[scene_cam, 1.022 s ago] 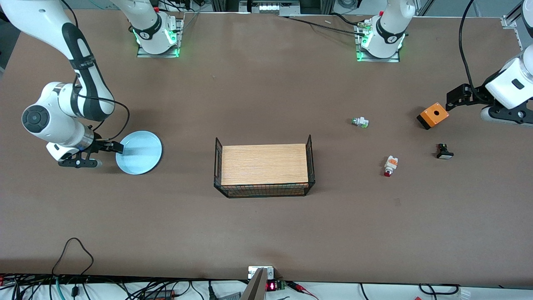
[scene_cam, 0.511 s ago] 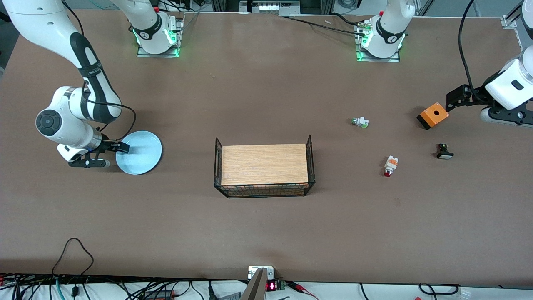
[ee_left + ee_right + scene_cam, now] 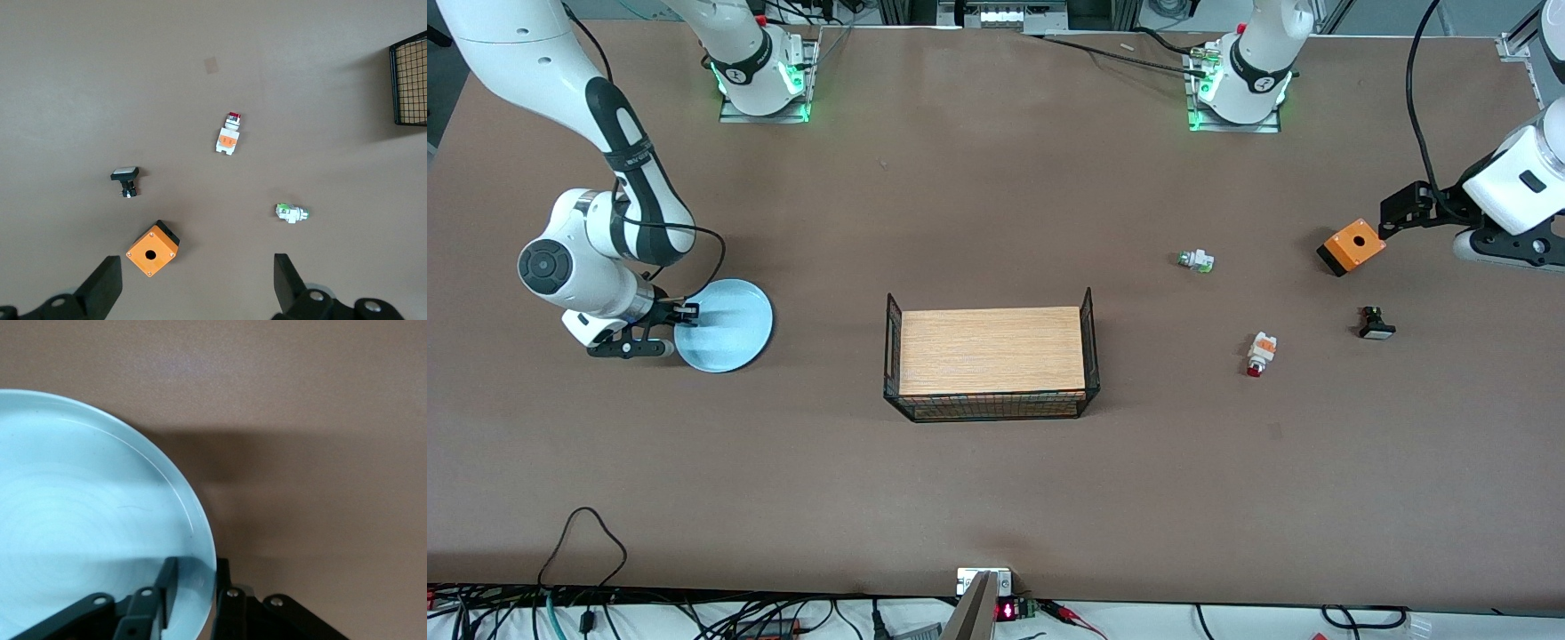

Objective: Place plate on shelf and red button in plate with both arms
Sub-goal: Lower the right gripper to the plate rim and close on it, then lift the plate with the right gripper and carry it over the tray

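The pale-blue plate (image 3: 725, 324) lies flat on the table at the right arm's end. My right gripper (image 3: 680, 316) is low at the plate's edge, one finger inside the rim and one outside, closing on the rim; the right wrist view shows the plate (image 3: 80, 520) and the right gripper (image 3: 195, 583). The red button (image 3: 1260, 354) lies on its side toward the left arm's end and also shows in the left wrist view (image 3: 229, 135). My left gripper (image 3: 1409, 212) hangs open and empty beside the orange box (image 3: 1352, 245), jaws wide in its wrist view (image 3: 195, 287).
A black wire basket with a wooden board (image 3: 991, 354) stands mid-table. A white-and-green-tipped part (image 3: 1196, 260) and a small black-and-white part (image 3: 1376, 324) lie near the red button. The orange box with a hole (image 3: 152, 249) is just off the left gripper's fingers.
My right arm has moved toward the plate, pushing its fingers farther over the rim. The plate has not moved. The left arm is still.
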{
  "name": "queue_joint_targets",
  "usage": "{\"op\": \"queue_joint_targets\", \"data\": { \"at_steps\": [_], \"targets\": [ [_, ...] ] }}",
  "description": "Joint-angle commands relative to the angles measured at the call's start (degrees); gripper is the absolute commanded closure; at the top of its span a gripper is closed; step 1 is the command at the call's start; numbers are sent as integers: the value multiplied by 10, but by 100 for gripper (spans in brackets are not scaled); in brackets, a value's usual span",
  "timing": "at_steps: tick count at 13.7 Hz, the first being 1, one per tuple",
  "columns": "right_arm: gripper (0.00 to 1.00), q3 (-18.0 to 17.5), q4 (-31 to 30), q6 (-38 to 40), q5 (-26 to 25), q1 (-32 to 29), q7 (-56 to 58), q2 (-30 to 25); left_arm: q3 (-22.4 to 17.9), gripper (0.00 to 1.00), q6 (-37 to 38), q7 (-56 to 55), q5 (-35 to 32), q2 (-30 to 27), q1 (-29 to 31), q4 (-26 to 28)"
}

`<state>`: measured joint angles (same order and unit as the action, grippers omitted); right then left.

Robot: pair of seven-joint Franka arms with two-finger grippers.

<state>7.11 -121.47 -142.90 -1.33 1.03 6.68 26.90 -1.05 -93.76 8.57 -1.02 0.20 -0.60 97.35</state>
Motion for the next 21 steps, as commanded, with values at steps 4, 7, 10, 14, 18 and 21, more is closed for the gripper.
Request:
{"op": "queue_joint_targets", "data": {
  "at_steps": [4, 7, 10, 14, 18, 21],
  "targets": [
    [100, -2, -1, 28, -9, 13, 5, -31, 0, 0, 3, 3, 1, 8, 1, -15],
    [100, -3, 17, 84, -5, 13, 7, -62, 0, 0, 3, 3, 1, 9, 1, -15],
    [100, -33, 50, 174, 4, 13, -10, -103, 0, 0, 3, 5, 0, 8, 0, -15],
    [100, -39, 162, 360, 54, 19, -55, -126, 0, 0, 3, 5, 0, 9, 2, -15],
    [100, -40, 252, 464, 132, 41, -138, -151, 0, 0, 3, 5, -1, 8, 0, -15],
    [100, -40, 318, 527, 143, 97, -283, -151, 0, 0, 3, 5, 0, 8, 0, -15]
  ]
}}
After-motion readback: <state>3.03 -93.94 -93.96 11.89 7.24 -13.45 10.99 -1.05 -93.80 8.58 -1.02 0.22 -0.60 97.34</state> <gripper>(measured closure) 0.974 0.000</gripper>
